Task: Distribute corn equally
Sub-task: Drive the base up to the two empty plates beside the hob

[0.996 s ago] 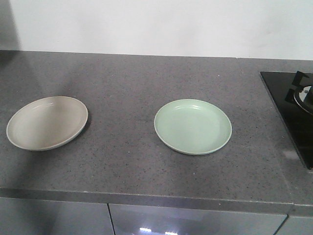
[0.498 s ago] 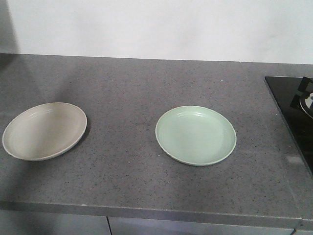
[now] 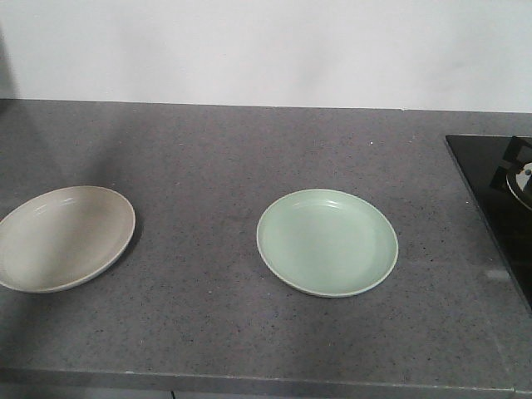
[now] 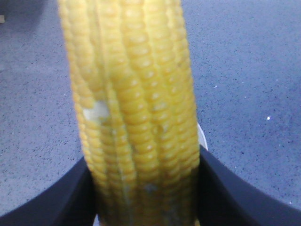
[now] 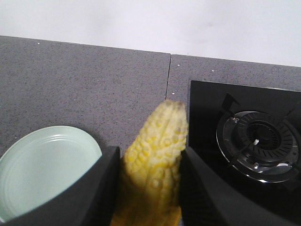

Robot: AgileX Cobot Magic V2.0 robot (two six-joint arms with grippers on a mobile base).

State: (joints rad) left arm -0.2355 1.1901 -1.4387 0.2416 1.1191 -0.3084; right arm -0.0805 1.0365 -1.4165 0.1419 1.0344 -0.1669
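Gripping one corn cob [image 4: 136,94] in the left gripper [image 4: 148,188], long axis pointing straight ahead of the fingers [image 4: 61,197]. Pinching a second cob [image 5: 157,150] in the right gripper [image 5: 146,188], tip forward, green plate [image 5: 42,165] lying just below-left of it.

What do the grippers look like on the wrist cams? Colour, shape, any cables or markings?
Only the finger ends show. The left gripper has two matte black fingers, broad, with smooth sloping outer edges. The right gripper has the same black fingers, with squarer tips. No cables, markings or arm links are visible, and the front view shows no arm at all.
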